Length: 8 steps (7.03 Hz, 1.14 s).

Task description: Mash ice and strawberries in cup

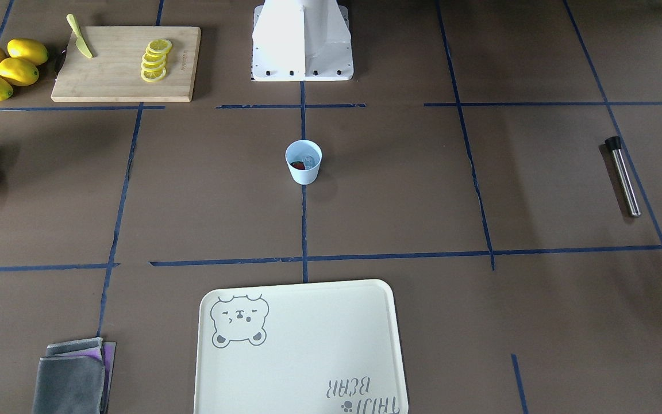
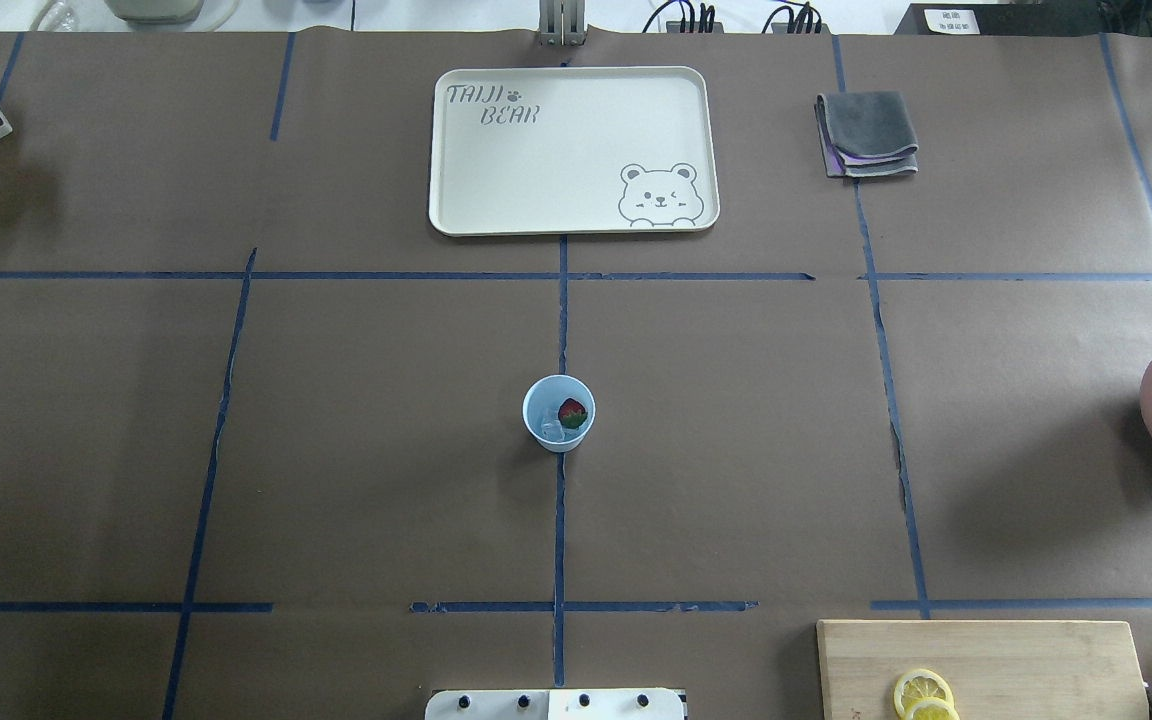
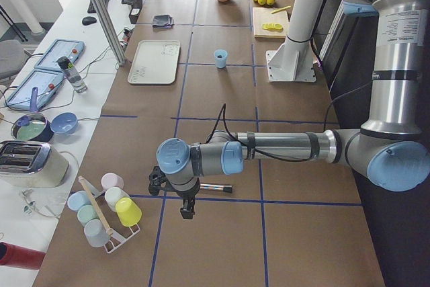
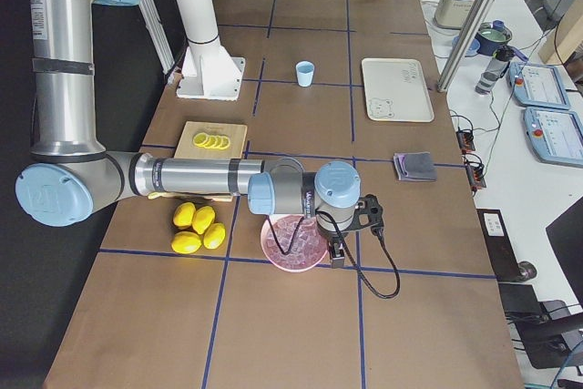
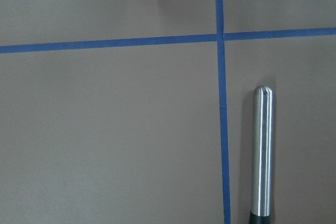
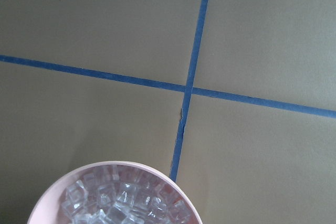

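Note:
The pale blue cup (image 2: 558,413) stands upright at the table's middle, on the blue centre tape line, and also shows as the cup (image 1: 303,162). Inside it lie a red strawberry (image 2: 572,412) and a clear piece of ice (image 2: 551,430). My left gripper (image 3: 186,213) hangs far off at the table's left end, over a steel muddler (image 5: 261,156) with a black end. My right gripper (image 4: 337,259) hovers at the far right end by a pink bowl (image 6: 115,198) of ice cubes. Only the side views show the grippers, and both are wide open.
A cream bear tray (image 2: 572,150) lies beyond the cup, with a folded grey cloth (image 2: 868,133) to its right. A wooden board (image 1: 127,63) carries lemon slices (image 1: 155,60) and a green knife (image 1: 80,37), with whole lemons (image 1: 6,68) beside it. A cup rack (image 3: 107,210) stands at the left end.

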{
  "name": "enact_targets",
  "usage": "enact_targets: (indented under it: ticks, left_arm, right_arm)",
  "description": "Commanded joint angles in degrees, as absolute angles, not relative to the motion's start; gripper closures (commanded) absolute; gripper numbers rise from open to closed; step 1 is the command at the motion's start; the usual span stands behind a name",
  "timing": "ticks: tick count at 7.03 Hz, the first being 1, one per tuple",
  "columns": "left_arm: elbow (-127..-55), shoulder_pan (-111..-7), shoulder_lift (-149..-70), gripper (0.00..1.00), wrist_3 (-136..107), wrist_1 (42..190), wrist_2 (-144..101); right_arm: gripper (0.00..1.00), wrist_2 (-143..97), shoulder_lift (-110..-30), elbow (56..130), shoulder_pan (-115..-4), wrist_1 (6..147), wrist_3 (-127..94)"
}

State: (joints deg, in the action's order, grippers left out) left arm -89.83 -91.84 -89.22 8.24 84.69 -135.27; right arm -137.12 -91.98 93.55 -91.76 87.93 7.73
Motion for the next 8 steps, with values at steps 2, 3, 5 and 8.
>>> enact_targets:
  ticks: [2,3,5,8]
  left_arm:
    - [-89.8,-91.8,-89.2,0.0,7.5,84.9,-135.2]
    - [-89.8,-91.8,-89.3,0.0,7.5,84.9,-135.2]
    - [-89.8,-91.8,-89.3,0.0,7.5,84.9,-135.2]
    - [-89.8,-91.8,-89.3,0.0,7.4,84.9,-135.2]
  right_arm:
    - [0.0,-136.9,-92.7,93.5,-91.8,87.8,7.7]
    - [0.0,-136.8,-92.7,93.3,-91.8,87.8,7.7]
    - [0.0,-136.4,-92.6,93.1,-91.8,87.6,5.3]
    - [0.0,-136.0,-92.2,92.0,-91.8,87.5,4.4]
